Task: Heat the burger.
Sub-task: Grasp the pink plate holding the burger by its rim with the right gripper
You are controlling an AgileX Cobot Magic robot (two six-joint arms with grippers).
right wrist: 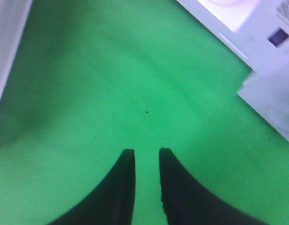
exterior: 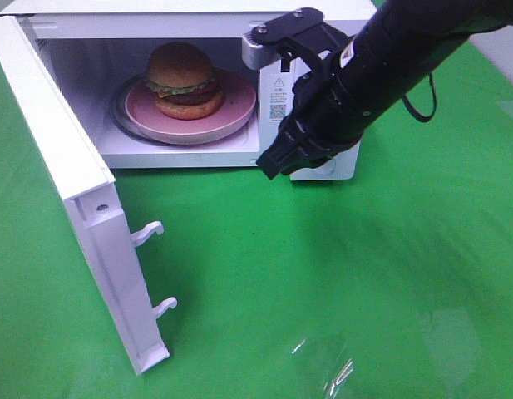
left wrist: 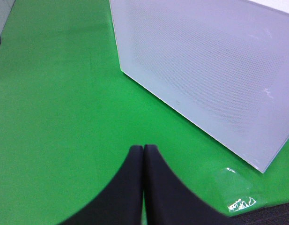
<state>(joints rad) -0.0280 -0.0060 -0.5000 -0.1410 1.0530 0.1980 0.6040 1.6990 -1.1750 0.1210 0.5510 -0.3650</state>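
The burger [exterior: 183, 76], with a golden domed bun, lettuce and a dark patty, sits on a pink plate [exterior: 233, 112] inside the open white microwave [exterior: 156, 7]. My right gripper [exterior: 271, 169] hangs in front of the microwave's control panel, to the right of the cavity and apart from the plate. In the right wrist view its black fingers [right wrist: 144, 151] stand a little apart over green cloth with nothing between them. My left gripper [left wrist: 143, 147] is shut and empty, low over the cloth near the outer face of the door [left wrist: 205, 70]. It does not show in the high view.
The microwave door [exterior: 81, 208] is swung wide open toward the front left, with two latch hooks [exterior: 148, 233] sticking out. A glass turntable [exterior: 119, 112] lies under the plate. Green cloth [exterior: 364, 274] covers the table, with a shiny crease [exterior: 335, 366] near the front edge.
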